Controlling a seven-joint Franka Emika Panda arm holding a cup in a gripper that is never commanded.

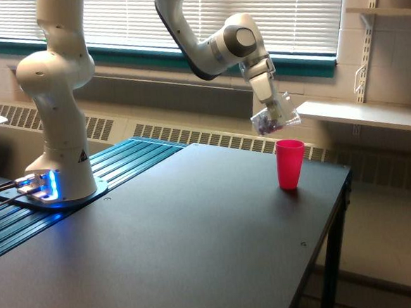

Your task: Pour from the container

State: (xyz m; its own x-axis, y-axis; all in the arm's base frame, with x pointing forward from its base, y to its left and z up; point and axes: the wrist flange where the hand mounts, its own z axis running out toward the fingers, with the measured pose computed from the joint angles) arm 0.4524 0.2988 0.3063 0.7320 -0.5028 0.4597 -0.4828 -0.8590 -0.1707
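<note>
clear cup (276, 118) tilted in gripper (272, 111) above table (198, 253), just over second cup (290, 163) standing near table's far right corner, robot base (52, 136) off table's left edge

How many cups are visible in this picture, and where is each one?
2. The clear container is held tilted in the pincer, in the air just above the pink cup, which stands upright on the black table near its far edge.

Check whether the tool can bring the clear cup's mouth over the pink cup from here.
Probably yes: the tool holds the tilted clear cup just above the pink cup, with nothing between them.
</note>
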